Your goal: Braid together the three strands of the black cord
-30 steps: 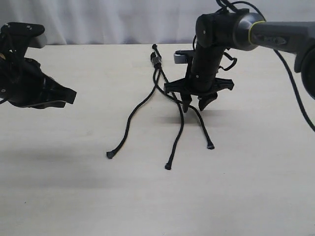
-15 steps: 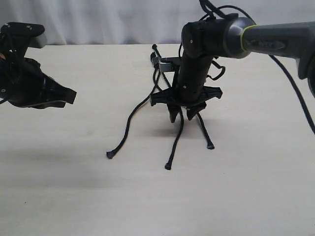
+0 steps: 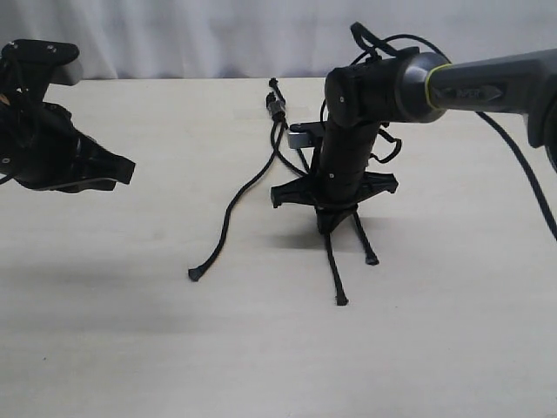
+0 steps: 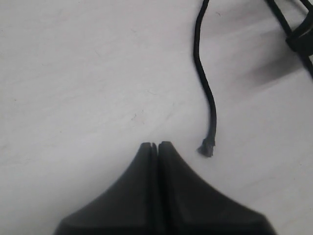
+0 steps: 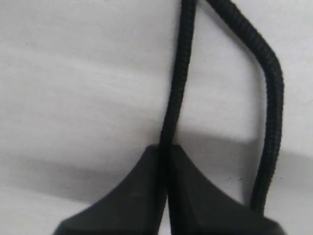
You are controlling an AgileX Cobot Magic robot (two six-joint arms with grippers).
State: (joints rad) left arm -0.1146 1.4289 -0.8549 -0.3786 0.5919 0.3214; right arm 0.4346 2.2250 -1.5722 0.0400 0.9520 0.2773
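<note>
Your right gripper (image 3: 332, 226) is pinching the middle strand (image 5: 181, 73) of the black cord (image 3: 277, 109), which is lying on the table (image 3: 435, 340). Your left gripper (image 4: 157, 146) is hovering closed and empty. The three strands (image 3: 228, 212) are lying unbraided.

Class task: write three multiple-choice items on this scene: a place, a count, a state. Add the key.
1. The bound head of the thin matte black woven cord lies: A at the pale table's near edge; B by the far edge, near the white curtain; C mid-table.
2. Knobby strand tips lying on the table: A two; B three; C five.
3. The right gripper is: A wide open; B shut, empty; C shut on one strand.
Key: B, the head lies nearest the curtain; B, three tips show; C, the wrist view shows the strand pinched.
</note>
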